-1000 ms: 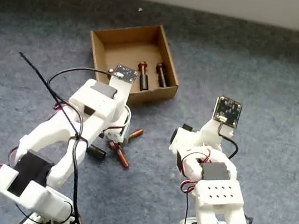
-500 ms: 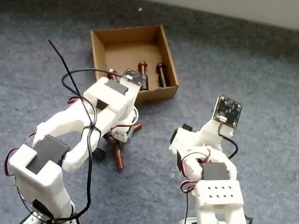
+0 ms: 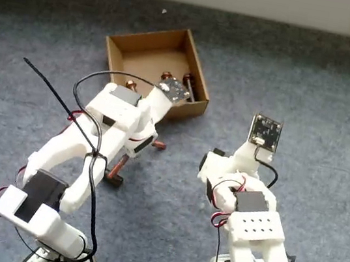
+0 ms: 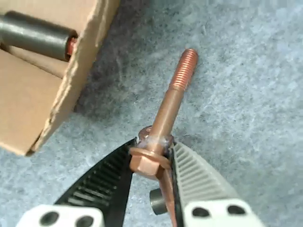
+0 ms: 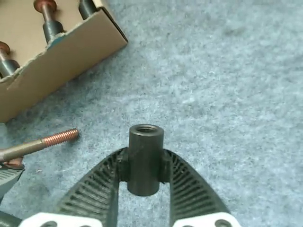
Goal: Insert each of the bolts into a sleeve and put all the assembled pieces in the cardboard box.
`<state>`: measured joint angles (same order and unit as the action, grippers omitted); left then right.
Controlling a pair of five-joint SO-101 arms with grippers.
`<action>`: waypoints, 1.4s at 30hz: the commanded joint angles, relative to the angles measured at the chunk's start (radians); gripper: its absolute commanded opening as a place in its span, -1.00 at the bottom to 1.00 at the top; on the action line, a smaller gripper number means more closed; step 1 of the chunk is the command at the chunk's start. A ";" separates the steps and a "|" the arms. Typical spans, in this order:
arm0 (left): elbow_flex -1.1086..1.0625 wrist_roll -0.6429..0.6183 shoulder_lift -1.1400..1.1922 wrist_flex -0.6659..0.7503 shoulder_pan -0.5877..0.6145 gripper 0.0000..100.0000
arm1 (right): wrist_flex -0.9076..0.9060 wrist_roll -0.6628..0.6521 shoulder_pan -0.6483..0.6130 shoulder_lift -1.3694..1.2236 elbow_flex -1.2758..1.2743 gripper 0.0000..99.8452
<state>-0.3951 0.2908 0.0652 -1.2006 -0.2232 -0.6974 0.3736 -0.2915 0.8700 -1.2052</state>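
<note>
- Left gripper (image 4: 152, 147) has a copper bolt (image 4: 166, 108) pinched by its hex head. The fingers sit narrowly apart, tight on either side of the head.
- The threaded shank sticks out past the fingertips over the grey worktop (image 4: 246, 71), just beside the corner of the cardboard box (image 4: 71, 85).
- From the high view the bolt's tip (image 3: 159, 145) pokes out from under the left arm, just outside the box's near wall (image 3: 188, 110).
- Over to the right gripper (image 5: 145, 158): it's clamped round a black sleeve (image 5: 146, 141). The sleeve stands upright between the ribbed fingers, with its threaded bore open at the top end.
- The right wrist view shows bolt and sleeve near each other but apart, the bolt's threaded end aimed roughly toward the sleeve.
- Inside the box, assembled pieces (image 5: 49, 23) lie side by side against the near wall, copper heads at one end and dark sleeves at the other.
- Two loose pieces (image 3: 116, 173), a copper bolt and a black sleeve, lie on the worktop half tucked under the left arm. They're too small to make out more.
</note>
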 commanded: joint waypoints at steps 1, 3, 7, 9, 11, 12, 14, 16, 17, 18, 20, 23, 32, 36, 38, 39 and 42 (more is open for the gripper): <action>0.012 0.063 -0.054 -0.009 0.031 -0.57 | 0.021 0.008 0.005 0.028 0.010 -0.99; 0.012 0.064 -0.058 -0.011 0.047 -0.55 | 0.021 0.006 0.005 0.028 0.010 -0.99; 0.012 0.061 -0.059 -0.011 0.056 -0.55 | 0.021 0.006 0.005 0.028 0.010 -0.99; 0.010 0.052 -0.056 -0.023 0.050 -0.56 | 0.021 0.006 0.005 0.028 0.010 -0.99; 0.010 0.002 -0.062 -0.054 0.041 -0.62 | 0.021 0.006 0.005 0.028 0.010 -0.99; 0.012 -0.023 -0.065 -0.071 0.033 -0.66 | 0.021 0.006 0.007 0.028 0.010 -0.99; 0.022 -0.063 -0.065 -0.123 0.016 -0.71 | 0.021 0.006 0.007 0.028 0.010 -0.99; 0.024 -0.103 -0.082 -0.155 -0.008 -0.76 | 0.021 0.006 0.007 0.028 0.010 -0.99; 0.022 -0.124 -0.101 -0.166 -0.018 -0.79 | 0.021 0.006 0.007 0.028 0.010 -0.99; 0.021 -0.144 -0.127 -0.176 -0.030 -0.80 | 0.021 0.006 0.007 0.028 0.010 -0.99; 0.021 -0.181 -0.196 -0.206 -0.048 -0.81 | 0.021 0.006 0.007 0.028 0.010 -0.99; 0.010 -0.201 -0.323 -0.244 -0.094 -0.81 | 0.021 0.006 0.007 0.028 0.010 -0.99; -0.140 -0.204 -0.337 -0.193 -0.165 -0.68 | 0.021 0.006 0.008 0.030 0.010 -0.99; -0.160 -0.201 -0.205 -0.064 -0.093 -0.69 | 0.021 0.006 0.008 0.030 0.008 -0.99; -0.143 -0.199 -0.136 -0.018 -0.051 -0.69 | 0.021 0.006 0.008 0.030 0.007 -0.99; -0.124 -0.198 -0.102 -0.009 -0.035 -0.69 | 0.021 0.006 0.008 0.030 0.007 -0.99; -0.039 -0.198 -0.031 -0.011 0.013 -0.69 | 0.021 0.006 0.008 0.030 0.007 -0.99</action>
<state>-0.5409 0.0898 -0.0315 -1.2344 -0.2723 -0.6974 0.3736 -0.2915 0.8700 -1.2052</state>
